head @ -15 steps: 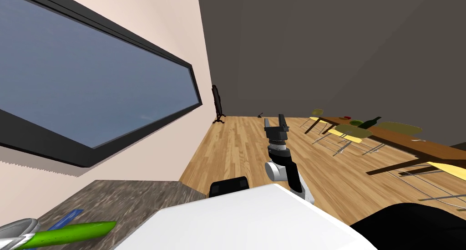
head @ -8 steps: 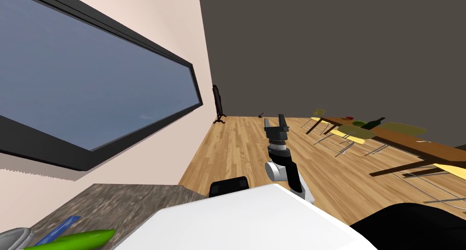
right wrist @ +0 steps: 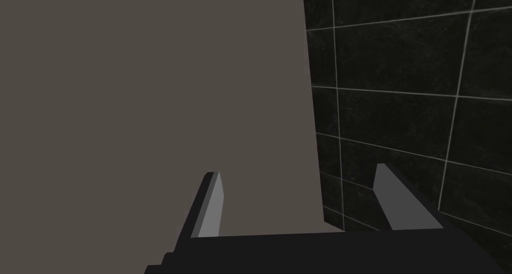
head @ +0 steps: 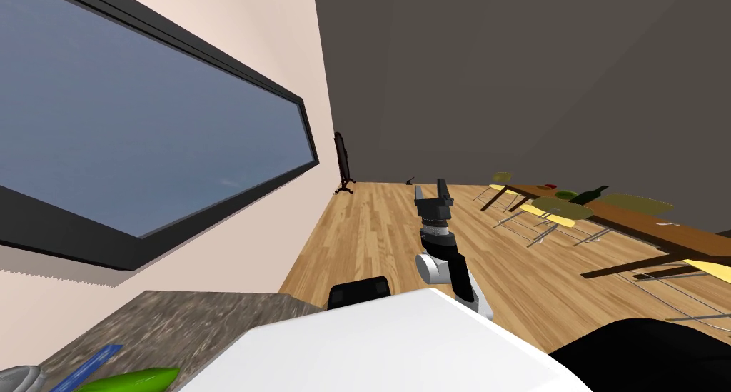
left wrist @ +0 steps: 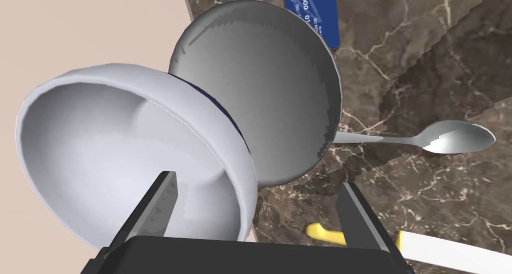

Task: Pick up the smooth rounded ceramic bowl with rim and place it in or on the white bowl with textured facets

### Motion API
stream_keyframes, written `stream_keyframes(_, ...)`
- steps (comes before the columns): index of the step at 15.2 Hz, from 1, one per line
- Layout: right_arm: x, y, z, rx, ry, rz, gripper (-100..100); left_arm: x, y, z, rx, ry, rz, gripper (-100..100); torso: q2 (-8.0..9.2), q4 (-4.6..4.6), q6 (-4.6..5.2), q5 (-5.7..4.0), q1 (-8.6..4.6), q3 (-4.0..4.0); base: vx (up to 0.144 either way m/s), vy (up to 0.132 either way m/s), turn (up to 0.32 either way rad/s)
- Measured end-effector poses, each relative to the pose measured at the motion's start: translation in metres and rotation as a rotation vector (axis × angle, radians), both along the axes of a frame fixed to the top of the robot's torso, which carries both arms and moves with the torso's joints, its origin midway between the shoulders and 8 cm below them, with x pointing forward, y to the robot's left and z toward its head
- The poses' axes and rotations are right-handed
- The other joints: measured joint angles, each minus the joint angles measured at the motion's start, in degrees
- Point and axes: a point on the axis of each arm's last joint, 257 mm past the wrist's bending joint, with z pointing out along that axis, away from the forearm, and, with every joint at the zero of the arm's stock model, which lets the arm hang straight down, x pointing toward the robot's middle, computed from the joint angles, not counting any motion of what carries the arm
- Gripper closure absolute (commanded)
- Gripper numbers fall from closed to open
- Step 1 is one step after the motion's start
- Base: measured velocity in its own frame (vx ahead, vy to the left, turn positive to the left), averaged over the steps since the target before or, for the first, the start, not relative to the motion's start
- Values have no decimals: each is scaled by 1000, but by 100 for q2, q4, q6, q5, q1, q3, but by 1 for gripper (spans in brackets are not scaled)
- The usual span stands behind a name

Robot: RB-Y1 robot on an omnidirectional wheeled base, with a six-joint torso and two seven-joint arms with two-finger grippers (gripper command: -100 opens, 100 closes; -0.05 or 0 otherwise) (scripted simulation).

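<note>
A smooth white bowl (left wrist: 115,151) with a dark blue band lies tipped on its side, its base leaning into a wider grey bowl (left wrist: 280,86) on the dark marble counter (left wrist: 430,56). My left gripper (left wrist: 257,181) is open and straddles the white bowl's near wall: one finger (left wrist: 162,201) is inside the bowl, the other finger (left wrist: 357,213) outside over the counter, neither pressing it. In the head view a sliver of the grey bowl (head: 18,377) shows at the bottom left corner. My right gripper (head: 433,190) is raised over the wooden floor, open and empty.
A spoon (left wrist: 450,138), a blue card (left wrist: 312,9) and a yellow-handled knife (left wrist: 325,233) lie on the counter around the bowls. A beige wall (left wrist: 75,26) borders the counter. A green object (head: 135,378) lies on the counter. A dining table (head: 628,220) with chairs stands at right.
My head view has swung slightly, so the counter, green object and grey bowl have slid toward the bottom left corner. The right arm has kept its pose.
</note>
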Motion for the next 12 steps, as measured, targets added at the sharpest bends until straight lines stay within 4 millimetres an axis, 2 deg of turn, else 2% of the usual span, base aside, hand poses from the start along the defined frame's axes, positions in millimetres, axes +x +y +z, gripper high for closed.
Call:
stream_keyframes(7, 0, 0, 0, 0, 0, 0, 0, -7, -3, 37, -12, 5, 33, -100, 18, 4, 2, 1, 10, 11, -38, 31, -83)
stream_keyframes(12, 0, 0, 0, 0, 0, 0, 0, -7, -4, 38, -14, 6, 35, -100, 4, 1, 0, 0, 0, 3, -2, 1, -1)
